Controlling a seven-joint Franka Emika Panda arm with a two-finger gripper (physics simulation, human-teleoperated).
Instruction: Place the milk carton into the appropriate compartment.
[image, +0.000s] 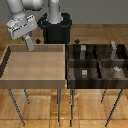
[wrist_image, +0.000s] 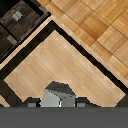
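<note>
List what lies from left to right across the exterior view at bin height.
Gripper above the light wooden bin's far left corner → the light wooden bin → dark wood divided bin with small grey blocks in its compartments. Whether the gripper holds the milk carton cannot be told in this view.

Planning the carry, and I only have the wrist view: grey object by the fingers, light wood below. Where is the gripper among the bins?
Observer: The gripper hangs over the light wood bin's far side, toward the exterior view's left.
Operator: And the divided bin?
Observer: The dark divided bin stands right beside it, on the exterior view's right.
Operator: Compartments free?
Observer: Several hold small grey blocks.
</note>
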